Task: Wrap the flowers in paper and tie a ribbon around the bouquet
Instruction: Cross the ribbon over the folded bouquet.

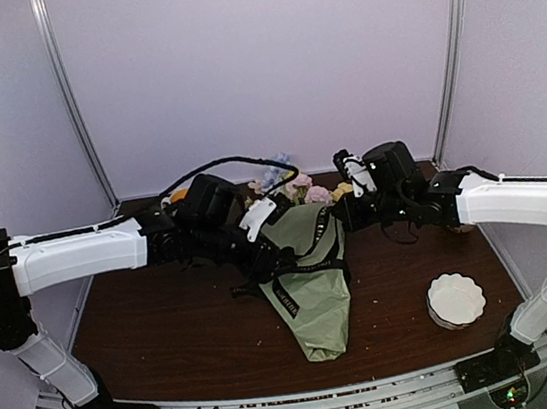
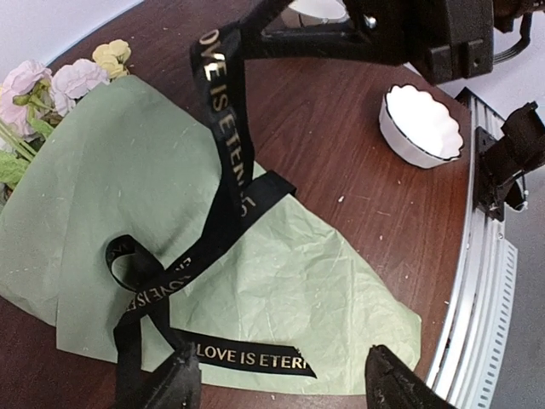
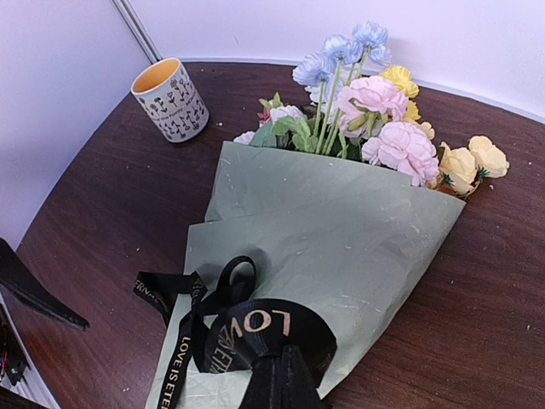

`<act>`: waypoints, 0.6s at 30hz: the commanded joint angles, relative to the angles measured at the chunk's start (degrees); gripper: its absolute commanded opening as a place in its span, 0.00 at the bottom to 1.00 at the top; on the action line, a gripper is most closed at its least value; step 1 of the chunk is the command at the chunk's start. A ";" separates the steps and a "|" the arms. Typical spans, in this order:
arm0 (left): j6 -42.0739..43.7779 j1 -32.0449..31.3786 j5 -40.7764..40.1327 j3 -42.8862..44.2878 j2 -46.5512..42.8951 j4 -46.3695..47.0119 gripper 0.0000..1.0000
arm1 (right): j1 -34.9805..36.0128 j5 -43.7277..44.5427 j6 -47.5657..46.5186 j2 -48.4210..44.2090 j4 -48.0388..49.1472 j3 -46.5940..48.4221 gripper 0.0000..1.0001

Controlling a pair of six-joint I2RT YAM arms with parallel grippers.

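Observation:
The bouquet lies on the brown table, its sage green paper [image 1: 320, 314] a cone pointing toward me, with the pastel flowers [image 3: 375, 111] sticking out of the far wide end. The black lettered ribbon [image 2: 226, 162] is looped and crossed over the paper [image 2: 298, 281]. My right gripper [image 3: 285, 366] is shut on a fold of ribbon [image 3: 272, 328], holding it up above the cone. My left gripper [image 2: 285, 385] stands open over the cone's middle. A loose ribbon tail [image 2: 251, 356] lies flat on the paper between its fingers, and they do not touch it. In the top view, the left gripper [image 1: 271, 258] and right gripper [image 1: 344, 217] flank the bouquet.
A patterned mug [image 3: 170, 100] stands at the back left of the table, to the left of the flowers. A white scalloped dish [image 1: 456, 299] sits at the front right, near the metal rail [image 2: 477, 281] along the table's near edge.

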 commanded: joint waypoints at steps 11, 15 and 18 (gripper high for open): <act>-2.91 11.68 0.25 20.08 23.32 -6.20 0.69 | 0.02 -3.49 -0.89 1.94 -0.32 -0.65 0.00; -1.45 11.68 2.26 23.01 26.93 -6.90 0.65 | -0.06 -4.67 -0.57 3.80 0.45 -0.55 0.00; -1.36 11.68 3.54 22.69 28.39 -6.90 0.65 | -0.02 -5.85 -0.54 5.63 0.43 0.51 0.00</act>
